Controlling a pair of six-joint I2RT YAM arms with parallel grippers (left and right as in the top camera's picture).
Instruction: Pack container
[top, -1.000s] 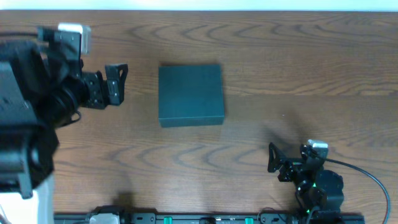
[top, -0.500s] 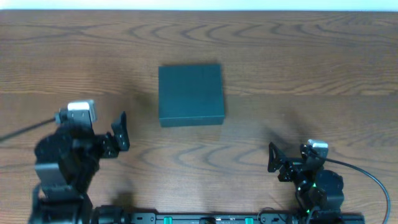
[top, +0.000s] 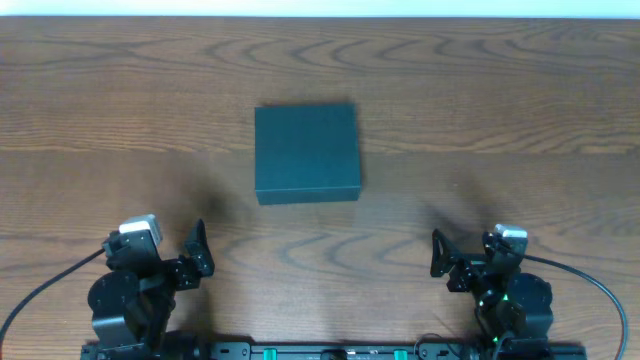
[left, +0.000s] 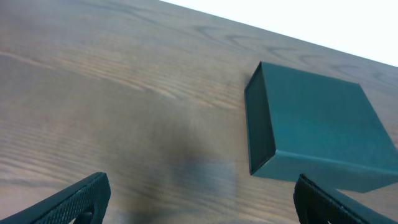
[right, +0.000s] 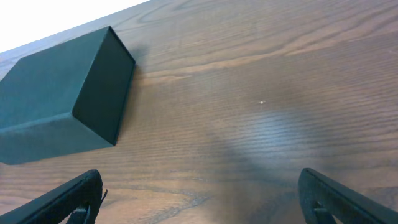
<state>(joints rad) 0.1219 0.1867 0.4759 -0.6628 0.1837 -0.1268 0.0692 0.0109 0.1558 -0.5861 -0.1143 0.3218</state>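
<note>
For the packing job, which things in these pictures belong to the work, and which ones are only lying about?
Belong to the job: the container, closed; the left hand and right hand, both open and empty.
Only lying about: nothing loose in view; just the wooden table.

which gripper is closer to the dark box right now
The left gripper, by a little: seen from overhead, its gap to the container is narrower than that of the right gripper. Both stand open, touching nothing.
</note>
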